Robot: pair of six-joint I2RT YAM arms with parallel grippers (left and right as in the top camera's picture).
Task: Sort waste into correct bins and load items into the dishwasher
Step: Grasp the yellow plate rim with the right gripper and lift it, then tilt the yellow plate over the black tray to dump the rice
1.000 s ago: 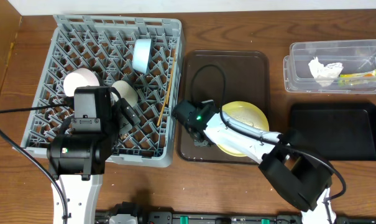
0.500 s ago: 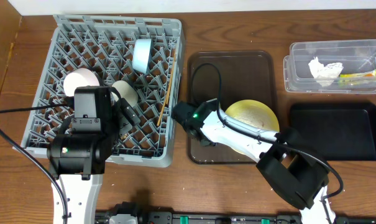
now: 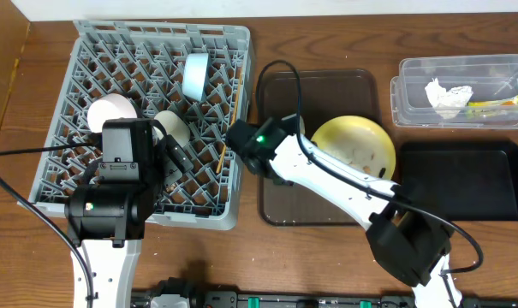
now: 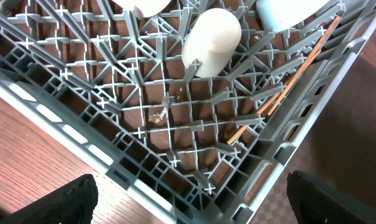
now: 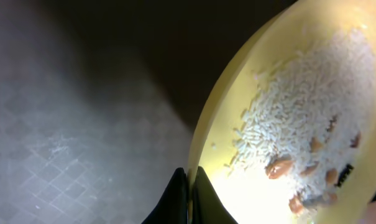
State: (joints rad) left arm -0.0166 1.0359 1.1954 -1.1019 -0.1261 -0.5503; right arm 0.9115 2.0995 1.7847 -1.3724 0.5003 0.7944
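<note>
"Right gripper [image 5: 189,180] — how is it set?"

"It is seen closed on the rim of the yellow plate [image 3: 354,152], with the rim nipped between the two fingers. The pinched edge is the one turned toward the rack [image 3: 87,51]. A rim pinch is judged about the only hold a flat dish allows."

"Where is the plate held?"

"It is over the right part of the brown tray [image 3: 280,201], with its far edge reaching toward the black bin [image 3: 464,184]. Whether it is lifted clear cannot be told from above, though the deep shadow in the wrist view suggests that it is."

"Why is it not racked yet?"

"Rice [image 5: 299,106] and brownish bits are spread across it — scraps that are presumably to be tipped into a bin first. The napkin [image 3: 447,96] and wrapper [image 3: 496,107] are found in the clear bin [image 3: 413,94]."

"Which way is it pointed?"

"It is round, so no long axis can be named. Its face is kept upward and about level, judged from the near-round outline seen from above, so nothing is spilled. The chopsticks [image 3: 229,120], by contrast, are laid lengthwise along the rack's right wall."

"And the left gripper [image 4: 191,186]?"

"Its fingers are spread apart with nothing between them, and it is hung over the rack's near corner."
</note>
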